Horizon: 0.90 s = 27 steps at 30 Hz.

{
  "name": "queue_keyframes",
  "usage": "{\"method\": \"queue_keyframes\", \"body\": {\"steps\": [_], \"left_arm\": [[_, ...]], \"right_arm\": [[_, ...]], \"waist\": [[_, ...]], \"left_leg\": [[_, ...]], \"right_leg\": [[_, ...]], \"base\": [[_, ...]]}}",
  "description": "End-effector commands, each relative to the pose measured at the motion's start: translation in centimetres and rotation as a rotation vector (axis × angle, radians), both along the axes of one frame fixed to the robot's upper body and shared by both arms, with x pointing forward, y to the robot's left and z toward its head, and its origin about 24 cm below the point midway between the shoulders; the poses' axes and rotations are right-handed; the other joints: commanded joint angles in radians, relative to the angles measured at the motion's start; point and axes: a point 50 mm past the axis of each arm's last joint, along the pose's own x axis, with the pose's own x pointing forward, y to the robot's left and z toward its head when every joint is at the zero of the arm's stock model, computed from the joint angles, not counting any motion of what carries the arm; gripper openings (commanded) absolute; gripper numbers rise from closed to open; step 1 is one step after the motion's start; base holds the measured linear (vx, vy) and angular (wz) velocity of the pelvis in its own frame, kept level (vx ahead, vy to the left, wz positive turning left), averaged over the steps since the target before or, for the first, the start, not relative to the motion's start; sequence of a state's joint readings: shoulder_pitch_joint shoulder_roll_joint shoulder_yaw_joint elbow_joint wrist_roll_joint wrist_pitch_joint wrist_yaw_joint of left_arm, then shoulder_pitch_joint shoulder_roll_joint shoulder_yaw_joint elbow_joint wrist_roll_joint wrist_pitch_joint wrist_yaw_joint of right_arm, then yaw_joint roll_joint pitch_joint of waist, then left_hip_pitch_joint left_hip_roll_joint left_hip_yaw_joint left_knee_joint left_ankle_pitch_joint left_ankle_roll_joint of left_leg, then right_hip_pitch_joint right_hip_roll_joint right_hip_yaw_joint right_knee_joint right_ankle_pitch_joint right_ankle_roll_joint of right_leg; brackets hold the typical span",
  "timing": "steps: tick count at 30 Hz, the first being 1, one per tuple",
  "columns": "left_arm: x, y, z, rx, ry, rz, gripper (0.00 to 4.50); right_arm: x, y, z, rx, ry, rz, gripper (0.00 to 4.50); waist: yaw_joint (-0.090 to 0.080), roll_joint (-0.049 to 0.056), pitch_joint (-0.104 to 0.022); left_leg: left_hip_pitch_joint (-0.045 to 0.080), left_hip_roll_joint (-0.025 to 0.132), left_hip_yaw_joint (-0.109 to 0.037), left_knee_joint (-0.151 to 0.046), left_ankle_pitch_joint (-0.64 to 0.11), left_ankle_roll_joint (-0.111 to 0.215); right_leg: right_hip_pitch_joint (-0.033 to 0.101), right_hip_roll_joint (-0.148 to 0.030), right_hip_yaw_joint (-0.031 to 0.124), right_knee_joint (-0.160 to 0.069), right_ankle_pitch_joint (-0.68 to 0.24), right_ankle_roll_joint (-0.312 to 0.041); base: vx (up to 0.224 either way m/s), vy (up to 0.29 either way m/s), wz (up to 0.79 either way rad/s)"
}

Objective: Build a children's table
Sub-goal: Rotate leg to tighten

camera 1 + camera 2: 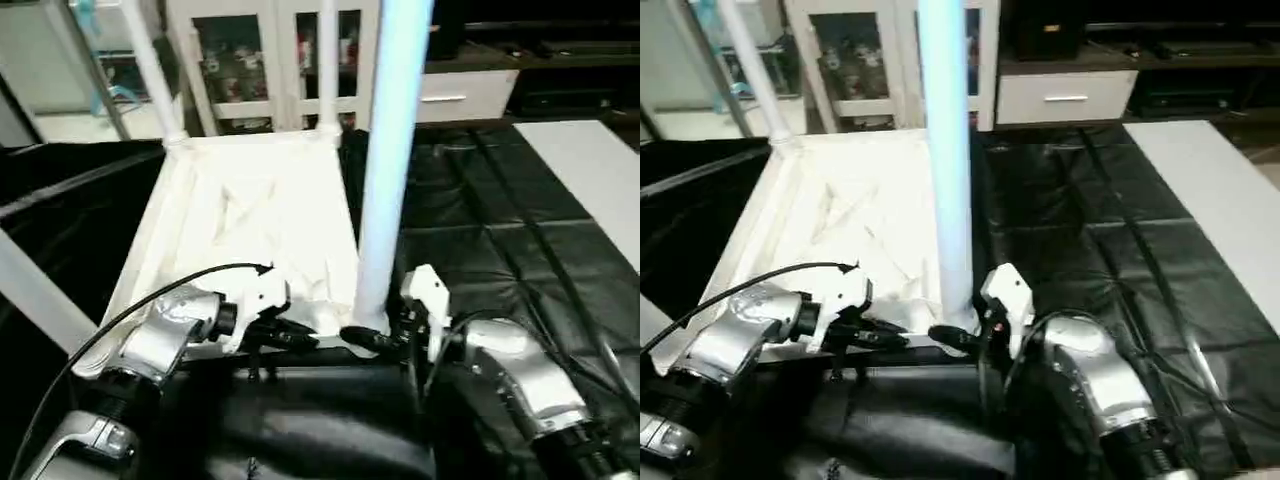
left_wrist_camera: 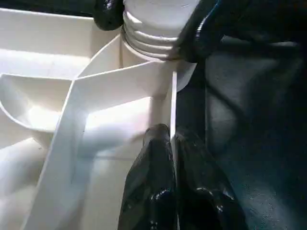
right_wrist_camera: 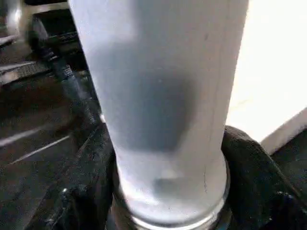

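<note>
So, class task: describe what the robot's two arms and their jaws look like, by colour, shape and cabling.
Both forearms are rounded silver shells on black ribbed wrist joints. Each ends in a white blocky housing carrying a gripper with two glossy black jaws: the left gripper and the right gripper. A thin black cable arcs from the left arm's housing back along the arm; another black cable loops over the right forearm. No markings are legible.

The desk (image 1: 500,210) is covered with a black, creased sheet. The white tabletop (image 1: 250,230) lies on it underside up, ribs exposed. A flat white panel (image 1: 590,180) lies on the desk, well apart from the tabletop on its right.
</note>
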<state>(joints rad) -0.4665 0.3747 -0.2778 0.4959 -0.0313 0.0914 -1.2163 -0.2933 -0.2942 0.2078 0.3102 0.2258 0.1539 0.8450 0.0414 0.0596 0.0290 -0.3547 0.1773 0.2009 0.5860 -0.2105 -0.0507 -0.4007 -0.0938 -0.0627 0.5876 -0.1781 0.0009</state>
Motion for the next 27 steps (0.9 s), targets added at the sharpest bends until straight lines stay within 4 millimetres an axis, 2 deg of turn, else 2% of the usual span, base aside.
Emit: {"method": "queue_keyframes", "body": {"steps": [1, 2, 3, 4, 5, 6, 7, 8, 9, 10, 11, 12, 13, 14, 15, 16, 17, 18, 20, 21, 23, 26, 27], "left_arm": [[-0.3, -1.8, -1.4, -0.013, 0.036, 0.044, 0.00], [-0.3, -1.8, -1.4, -0.013, 0.036, 0.044, 0.00], [0.3, -2.4, -1.7, -0.005, 0.029, 0.134, 0.00], [0.4, -2.5, -1.7, -0.004, 0.029, 0.151, 0.00], [0.7, -2.8, -1.8, -0.001, 0.028, 0.188, 0.00], [1.6, -3.5, -1.9, 0.000, 0.029, 0.311, 0.00], [1.6, -3.5, -1.9, 0.000, 0.029, 0.311, 0.00], [2.8, -4.7, -1.9, 0.012, 0.031, 0.472, 0.00], [3.2, -5.1, -1.8, 0.019, 0.030, 0.528, 0.00], [3.2, -5.1, -1.8, 0.019, 0.030, 0.528, 0.00], [4.2, -6.2, -1.6, 0.039, -0.011, 0.620, 0.00], [4.2, -6.2, -1.6, 0.039, -0.011, 0.620, 0.00], [4.3, -6.5, -1.6, 0.045, -0.029, 0.630, 0.00], [4.3, -6.7, -1.5, 0.039, -0.037, 0.626, 0.00], [4.1, -7.1, -1.5, 0.031, -0.041, 0.594, 0.00], [4.1, -7.1, -1.5, 0.031, -0.041, 0.594, 0.00], [3.9, -7.1, -1.6, 0.025, -0.043, 0.576, 0.00], [3.9, -7.1, -1.6, 0.023, -0.044, 0.573, 0.00], [3.8, -6.9, -1.6, 0.019, -0.049, 0.567, 0.00], [3.8, -6.7, -1.6, 0.021, -0.052, 0.555, 0.00], [3.7, -6.3, -1.7, 0.034, -0.057, 0.534, 0.00], [3.5, -5.8, -1.7, 0.044, -0.069, 0.471, 0.00], [3.1, -5.5, -1.7, 0.044, -0.072, 0.409, 0.00]], "right_arm": [[2.4, -1.4, -0.1, -0.063, -0.031, -0.281, 2.70], [2.4, -1.4, -0.1, -0.063, -0.031, -0.281, 2.70], [3.1, -1.1, -0.3, -0.064, -0.026, -0.371, 2.70], [3.2, -1.0, -0.3, -0.065, -0.024, -0.387, 2.70], [3.5, -0.9, -0.4, -0.066, -0.019, -0.422, 2.70], [4.1, -0.4, -0.7, -0.080, -0.012, -0.504, 2.70], [4.1, -0.4, -0.7, -0.080, -0.012, -0.504, 2.70], [4.8, 0.4, -1.1, -0.084, 0.012, -0.632, 2.70], [5.0, 0.8, -1.2, -0.082, 0.024, -0.664, 2.70], [5.0, 0.8, -1.2, -0.082, 0.024, -0.664, 2.70], [5.5, 2.3, -1.5, -0.073, 0.052, -0.726, 2.70], [5.5, 2.3, -1.5, -0.073, 0.052, -0.726, 2.70], [5.6, 2.7, -1.6, -0.067, 0.060, -0.731, 2.69], [5.7, 3.1, -1.6, -0.070, 0.060, -0.726, 2.69], [5.7, 3.8, -1.5, -0.068, 0.039, -0.689, 2.69], [5.7, 3.8, -1.5, -0.068, 0.039, -0.689, 2.69], [5.6, 4.4, -1.0, -0.036, 0.006, -0.655, 3.25], [5.6, 4.4, -1.0, -0.030, 0.003, -0.654, 3.39], [5.7, 4.4, -0.8, -0.006, -0.009, -0.649, 3.39], [5.7, 4.3, -0.7, 0.003, -0.013, -0.646, 3.45], [5.9, 4.0, -0.3, 0.001, -0.051, -0.631, 3.82], [6.0, 3.4, 0.3, 0.025, -0.078, -0.591, 3.82], [5.9, 3.0, 0.6, 0.038, -0.094, -0.554, 3.82]], "waist": [[-0.008, -0.014, -0.035], [-0.012, -0.014, -0.035], [-0.014, -0.014, -0.037], [-0.018, -0.015, -0.031], [-0.017, -0.015, -0.032], [-0.018, -0.020, -0.037], [-0.019, -0.018, -0.037], [-0.019, -0.021, -0.038], [-0.019, -0.017, -0.035], [-0.018, -0.020, -0.037], [-0.015, -0.024, -0.041], [-0.012, -0.020, -0.042], [-0.009, -0.022, -0.044], [-0.009, -0.022, -0.044], [-0.006, -0.022, -0.048], [-0.005, -0.022, -0.047], [-0.004, -0.021, -0.047], [-0.004, -0.022, -0.047], [-0.003, -0.021, -0.047], [-0.005, -0.022, -0.044], [-0.010, -0.021, -0.043], [-0.012, -0.022, -0.043], [-0.010, -0.019, -0.042]], "left_leg": [[0.002, 0.049, -0.031, -0.085, -0.295, 0.001], [0.003, 0.048, -0.034, -0.085, -0.306, -0.006], [0.002, 0.049, -0.037, -0.086, -0.307, -0.006], [0.007, 0.048, -0.034, -0.087, -0.335, -0.003], [0.013, 0.046, -0.033, -0.084, -0.344, -0.005], [0.010, 0.045, -0.034, -0.082, -0.327, -0.003], [0.010, 0.045, -0.034, -0.083, -0.313, -0.002], [0.011, 0.044, -0.030, -0.081, -0.291, 0.002], [0.013, 0.043, -0.031, -0.081, -0.297, -0.002], [0.014, 0.041, -0.032, -0.081, -0.299, -0.003], [0.006, 0.039, -0.031, -0.080, -0.274, 0.008], [0.009, 0.040, -0.031, -0.080, -0.268, 0.014], [0.006, 0.039, -0.029, -0.078, -0.247, 0.028], [0.006, 0.039, -0.029, -0.078, -0.247, 0.028], [0.000, 0.040, -0.029, -0.075, -0.209, 0.053], [-0.001, 0.040, -0.028, -0.075, -0.202, 0.061], [-0.003, 0.041, -0.028, -0.074, -0.197, 0.075], [-0.004, 0.042, -0.028, -0.075, -0.195, 0.078], [-0.002, 0.042, -0.027, -0.074, -0.196, 0.083], [-0.005, 0.041, -0.028, -0.077, -0.210, 0.082], [-0.005, 0.042, -0.031, -0.080, -0.245, 0.068], [-0.008, 0.041, -0.032, -0.082, -0.248, 0.067], [-0.006, 0.043, -0.033, -0.082, -0.244, 0.070]], "right_leg": [[0.038, -0.060, 0.039, -0.080, -0.383, -0.201], [0.040, -0.061, 0.038, -0.083, -0.411, -0.191], [0.044, -0.062, 0.039, -0.085, -0.428, -0.174], [0.033, -0.058, 0.039, -0.094, -0.461, -0.165], [0.030, -0.060, 0.039, -0.096, -0.480, -0.160], [0.034, -0.061, 0.041, -0.094, -0.474, -0.159], [0.032, -0.060, 0.042, -0.094, -0.465, -0.161], [0.028, -0.057, 0.043, -0.094, -0.439, -0.166], [0.025, -0.056, 0.042, -0.093, -0.444, -0.172], [0.029, -0.055, 0.039, -0.095, -0.447, -0.169], [0.032, -0.057, 0.042, -0.093, -0.420, -0.169], [0.032, -0.056, 0.042, -0.093, -0.396, -0.174], [0.036, -0.056, 0.042, -0.090, -0.349, -0.182], [0.036, -0.056, 0.042, -0.090, -0.349, -0.182], [0.042, -0.058, 0.042, -0.082, -0.286, -0.196], [0.042, -0.059, 0.042, -0.082, -0.276, -0.199], [0.044, -0.060, 0.040, -0.082, -0.282, -0.200], [0.045, -0.060, 0.040, -0.083, -0.285, -0.200], [0.043, -0.060, 0.040, -0.084, -0.298, -0.198], [0.043, -0.060, 0.039, -0.087, -0.325, -0.193], [0.042, -0.060, 0.037, -0.093, -0.395, -0.169], [0.042, -0.062, 0.037, -0.096, -0.419, -0.157], [0.042, -0.062, 0.037, -0.098, -0.418, -0.155]], "base": [[-0.052, 0.005, -0.05], [-0.052, 0.005, -0.05], [0.000, 0.000, 0.00], [0.000, 0.000, 0.00], [0.000, 0.000, 0.00], [0.000, 0.000, 0.00], [0.000, 0.000, 0.00], [0.000, 0.000, 0.00], [0.000, 0.000, 0.00], [0.000, 0.000, 0.00], [0.000, 0.000, 0.00], [0.000, 0.000, 0.00], [0.000, 0.000, 0.00], [0.000, 0.000, 0.00], [0.000, 0.000, 0.00], [0.000, 0.000, 0.00], [0.000, 0.000, 0.00], [0.000, 0.000, 0.00], [0.000, 0.000, 0.00], [0.000, 0.000, 0.00], [0.000, 0.000, 0.00], [0.000, 0.000, 0.00], [0.000, 0.000, 0.00]]}}
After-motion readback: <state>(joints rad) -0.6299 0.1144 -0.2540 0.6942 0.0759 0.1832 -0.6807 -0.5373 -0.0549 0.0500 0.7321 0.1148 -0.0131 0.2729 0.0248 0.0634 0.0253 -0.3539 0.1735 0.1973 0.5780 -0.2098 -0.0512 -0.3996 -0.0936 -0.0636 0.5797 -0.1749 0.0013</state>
